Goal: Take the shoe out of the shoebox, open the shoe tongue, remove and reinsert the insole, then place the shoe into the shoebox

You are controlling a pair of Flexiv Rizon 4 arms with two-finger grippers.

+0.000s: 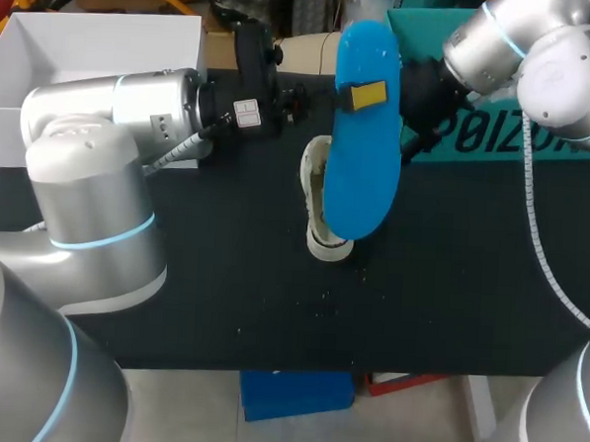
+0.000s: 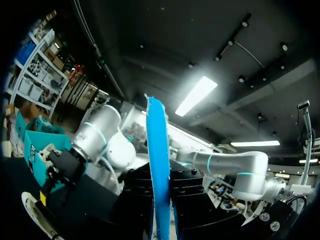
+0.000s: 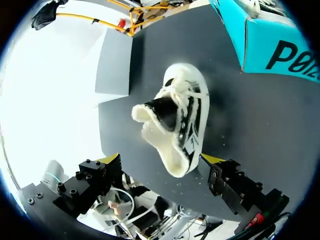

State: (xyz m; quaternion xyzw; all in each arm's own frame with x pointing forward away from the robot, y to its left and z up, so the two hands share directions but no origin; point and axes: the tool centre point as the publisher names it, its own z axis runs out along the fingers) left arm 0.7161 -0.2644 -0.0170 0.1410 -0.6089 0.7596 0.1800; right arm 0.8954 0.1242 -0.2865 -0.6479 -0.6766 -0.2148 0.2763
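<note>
My left gripper (image 1: 359, 96) is shut on a blue insole (image 1: 363, 155) and holds it up above the table. In the left wrist view the insole (image 2: 159, 165) stands edge-on between the dark fingers of the left gripper (image 2: 161, 222). A white shoe (image 1: 319, 198) with black markings lies on the black table, partly hidden under the insole. My right gripper (image 3: 162, 160) hangs open over the shoe (image 3: 180, 117), its yellow tips apart on either side of the heel end and touching nothing. The teal shoebox (image 1: 507, 133) sits at the back right, beside the shoe.
A white open box (image 1: 97, 42) stands at the back left, behind my left arm. The black table top (image 1: 271, 299) stretches toward the front edge. My right arm (image 2: 100, 142) shows beyond the insole in the left wrist view.
</note>
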